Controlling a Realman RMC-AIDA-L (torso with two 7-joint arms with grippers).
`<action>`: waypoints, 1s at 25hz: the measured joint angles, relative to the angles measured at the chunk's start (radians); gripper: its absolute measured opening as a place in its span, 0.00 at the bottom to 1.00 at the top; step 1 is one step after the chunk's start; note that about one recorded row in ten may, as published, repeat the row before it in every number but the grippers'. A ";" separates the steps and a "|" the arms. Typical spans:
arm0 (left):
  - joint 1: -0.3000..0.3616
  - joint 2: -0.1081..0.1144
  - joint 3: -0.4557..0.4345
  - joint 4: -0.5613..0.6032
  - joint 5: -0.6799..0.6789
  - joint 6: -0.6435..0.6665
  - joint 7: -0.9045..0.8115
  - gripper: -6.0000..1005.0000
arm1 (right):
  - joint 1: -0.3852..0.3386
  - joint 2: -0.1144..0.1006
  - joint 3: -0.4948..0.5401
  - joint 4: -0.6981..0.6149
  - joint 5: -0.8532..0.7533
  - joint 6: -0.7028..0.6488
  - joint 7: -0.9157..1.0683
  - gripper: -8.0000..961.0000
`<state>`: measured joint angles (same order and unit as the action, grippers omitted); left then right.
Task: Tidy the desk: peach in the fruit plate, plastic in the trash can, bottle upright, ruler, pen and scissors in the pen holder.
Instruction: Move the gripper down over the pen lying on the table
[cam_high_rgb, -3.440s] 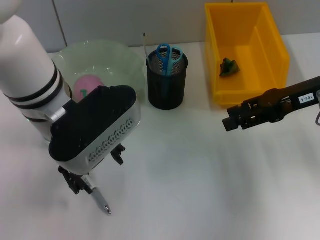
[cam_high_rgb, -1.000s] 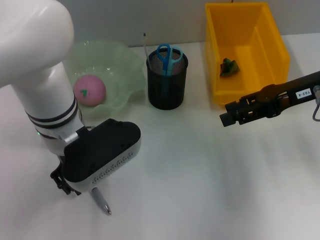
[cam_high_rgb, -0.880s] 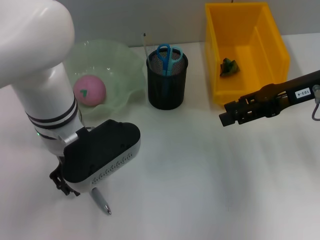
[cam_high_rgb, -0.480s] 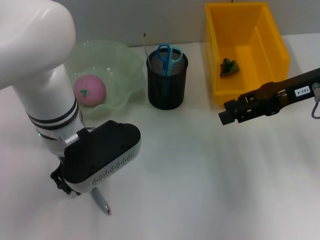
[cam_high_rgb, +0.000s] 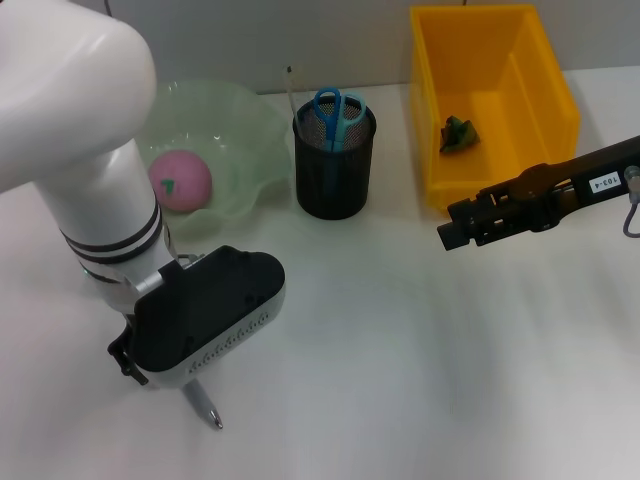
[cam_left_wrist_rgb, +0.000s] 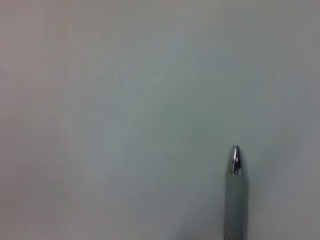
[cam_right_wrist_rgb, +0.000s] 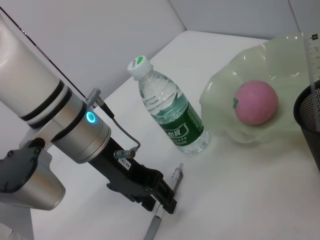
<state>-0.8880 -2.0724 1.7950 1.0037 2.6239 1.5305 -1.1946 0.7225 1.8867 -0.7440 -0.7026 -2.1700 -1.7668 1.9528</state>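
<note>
The left end effector (cam_right_wrist_rgb: 162, 200) at the head view's lower left appears part open mid-barrel around the pen (cam_high_rgb: 203, 402), a light, rigid, slippery item.

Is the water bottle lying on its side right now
No, the water bottle stands upright on the table, cap up, beside the fruit plate.

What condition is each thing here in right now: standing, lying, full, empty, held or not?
Peach: resting in the green fruit plate.
Bottle: upright, capped.
Scissors: standing in the black pen holder.
Ruler: standing in the holder.
Plastic: lying in the yellow bin.
Pen: lying on the table, under the left claw.
Right claw: holding nothing.
</note>
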 joint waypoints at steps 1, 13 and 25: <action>0.000 0.000 0.000 0.000 0.000 0.000 0.000 0.47 | 0.000 0.000 0.000 0.000 0.000 0.000 0.000 0.71; 0.001 0.003 0.001 -0.002 -0.006 0.005 0.001 0.41 | 0.008 -0.001 0.000 -0.006 -0.001 0.000 0.006 0.71; 0.001 0.003 0.001 -0.014 -0.007 0.001 0.016 0.40 | 0.012 -0.003 0.000 -0.006 -0.001 -0.001 0.009 0.71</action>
<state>-0.8866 -2.0693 1.7963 0.9894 2.6166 1.5313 -1.1782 0.7349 1.8836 -0.7439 -0.7087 -2.1706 -1.7674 1.9618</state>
